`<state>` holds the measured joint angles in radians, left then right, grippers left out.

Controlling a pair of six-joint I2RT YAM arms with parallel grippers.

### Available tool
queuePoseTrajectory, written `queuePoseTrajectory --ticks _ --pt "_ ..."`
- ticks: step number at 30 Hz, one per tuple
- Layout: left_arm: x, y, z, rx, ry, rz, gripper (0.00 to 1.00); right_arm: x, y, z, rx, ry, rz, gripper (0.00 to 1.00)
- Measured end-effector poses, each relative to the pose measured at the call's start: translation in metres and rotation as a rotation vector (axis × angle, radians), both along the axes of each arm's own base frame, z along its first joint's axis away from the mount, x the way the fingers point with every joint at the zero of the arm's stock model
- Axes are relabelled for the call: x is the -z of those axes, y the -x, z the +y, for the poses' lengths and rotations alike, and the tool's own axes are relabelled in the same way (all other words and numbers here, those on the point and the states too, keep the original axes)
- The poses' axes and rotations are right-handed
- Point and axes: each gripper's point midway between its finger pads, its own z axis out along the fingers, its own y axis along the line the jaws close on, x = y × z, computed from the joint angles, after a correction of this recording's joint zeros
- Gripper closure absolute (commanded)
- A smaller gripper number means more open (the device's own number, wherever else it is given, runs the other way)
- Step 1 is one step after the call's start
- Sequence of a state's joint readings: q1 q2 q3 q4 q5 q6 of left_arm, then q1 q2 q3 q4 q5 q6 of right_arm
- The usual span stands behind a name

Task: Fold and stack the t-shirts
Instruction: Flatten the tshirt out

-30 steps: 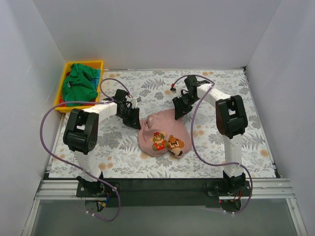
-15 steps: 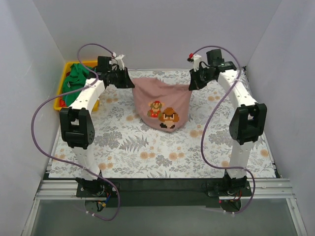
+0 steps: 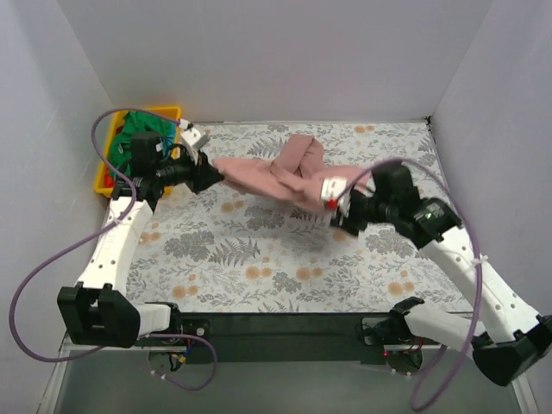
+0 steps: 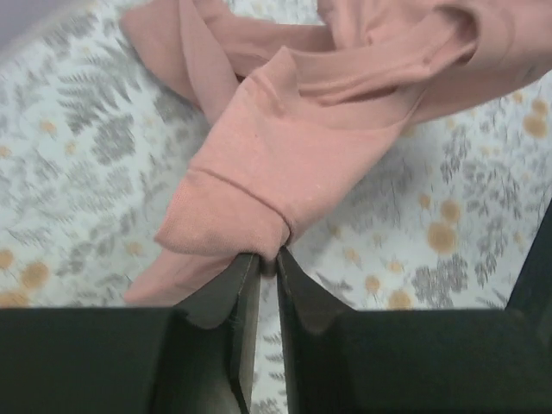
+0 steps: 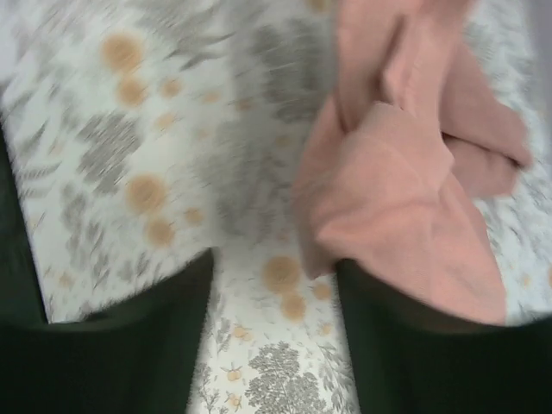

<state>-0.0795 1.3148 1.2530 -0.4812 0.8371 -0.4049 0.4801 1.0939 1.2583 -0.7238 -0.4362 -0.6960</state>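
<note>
**Far left.** A yellow bin [image 3: 103, 166] stands at the far left corner of the floral bench cover [image 3: 259, 259], close to the side wall. A green shirt [image 3: 136, 131] lies heaped inside the bin and rises above its rim.

**Left arm.** The left arm [image 3: 116, 246] reaches up along the near side of the bin, and its wrist sits just right of the bin's near end. The left jaws are narrow and pinched on a bunched end of the pink shirt [image 3: 276, 177]. The wrist view agrees: the two fingers [image 4: 226, 332] stand almost together, with a wad of pink cloth clamped at their tips.

**Pink shirt.** It is outside the bin and to the right of it. It runs as a twisted, rope-like band across the middle of the cover.
- One end is at the left jaws, near the bin.
- The band slants toward the near edge as it leads away from the bin.
- About midway along, a folded lobe of cloth sticks out toward the far wall.
- Whether the middle of the band touches the cover cannot be told.

**Right arm.** The right arm [image 3: 470, 263] comes in from the corner of the bench well apart from the bin. The right jaws are at the end of the shirt farthest from the bin. The wrist view is blurred, but it shows the jaws standing wide with bare floral cover between them. Pink cloth lies against the top of one finger [image 5: 388, 362] and is not clamped between the two
</note>
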Motion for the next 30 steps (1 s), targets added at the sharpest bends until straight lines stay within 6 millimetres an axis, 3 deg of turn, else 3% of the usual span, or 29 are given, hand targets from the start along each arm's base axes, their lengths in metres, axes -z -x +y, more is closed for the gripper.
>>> queuePoseTrajectory --ticks 1,3,5,6,10,12,14,18,22,25,30 --pt "0.014 0.013 0.003 0.016 -0.032 -0.003 0.75 0.027 0.029 0.003 -0.076 0.053 0.017 0.02" --pt "0.048 0.032 0.012 0.029 -0.088 0.021 0.66 0.083 0.078 0.006 -0.228 0.174 0.048 0.02" --pt "0.082 0.041 0.028 0.001 -0.124 0.089 0.61 0.116 0.108 -0.005 -0.303 0.272 0.078 0.05" --pt "0.096 0.042 0.040 -0.030 -0.138 0.129 0.60 0.120 0.111 -0.012 -0.297 0.307 0.082 0.10" --pt "0.117 0.033 0.068 -0.116 -0.145 0.209 0.51 0.106 0.083 -0.009 -0.207 0.349 0.046 0.21" --pt "0.121 0.031 0.069 -0.124 -0.133 0.236 0.42 0.100 0.066 0.000 -0.166 0.342 0.053 0.26" --pt "0.123 0.031 0.064 -0.125 -0.120 0.264 0.39 0.103 0.046 0.010 -0.116 0.355 0.107 0.26" --pt "0.133 0.032 0.043 -0.121 -0.150 0.312 0.39 0.126 -0.006 0.030 -0.001 0.349 0.271 0.35" --pt "0.151 0.028 0.027 -0.151 -0.198 0.368 0.45 0.167 -0.057 0.028 0.125 0.360 0.414 0.45" --pt "0.178 0.024 0.035 -0.231 -0.244 0.460 0.48 0.202 -0.064 0.018 0.171 0.411 0.502 0.49" --pt "0.212 0.024 0.049 -0.328 -0.314 0.579 0.62 0.231 -0.043 0.014 0.150 0.470 0.582 0.52"
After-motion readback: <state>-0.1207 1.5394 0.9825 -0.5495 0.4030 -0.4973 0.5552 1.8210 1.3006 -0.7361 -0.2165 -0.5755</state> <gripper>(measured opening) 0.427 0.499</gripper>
